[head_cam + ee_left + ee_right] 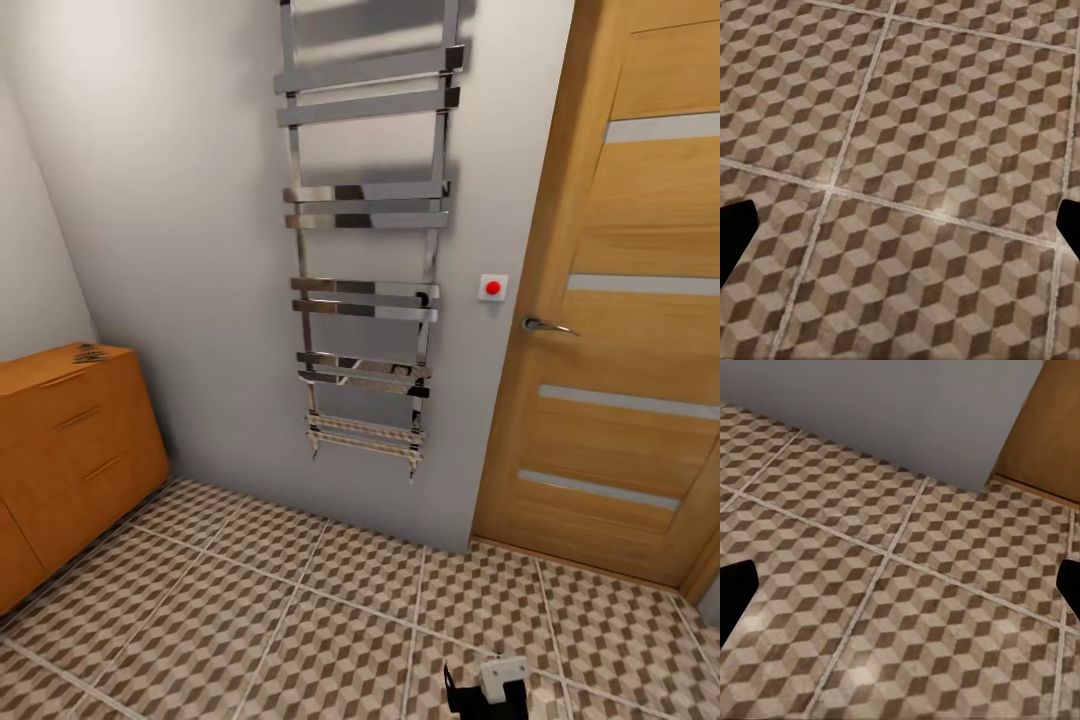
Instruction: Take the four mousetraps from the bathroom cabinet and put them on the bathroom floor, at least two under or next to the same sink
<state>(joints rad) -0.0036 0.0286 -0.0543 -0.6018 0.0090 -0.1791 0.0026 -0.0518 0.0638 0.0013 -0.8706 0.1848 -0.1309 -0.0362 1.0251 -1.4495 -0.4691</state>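
The orange-brown cabinet stands at the left against the wall, drawers closed. On its top near the back lies a small cluster of mousetraps, flat brown with dark wire, too small to count. The patterned bathroom floor spreads ahead. My right gripper pokes in at the head view's bottom edge, low over the tiles and far from the cabinet. In its wrist view the right gripper is open and empty. The left gripper is also open, with only floor tiles between its fingers. The bathroom sink is out of view.
A chrome towel radiator hangs on the grey wall straight ahead. A wooden door with a lever handle stands closed at the right, with a red button beside it. The wall base lies close ahead of the right gripper.
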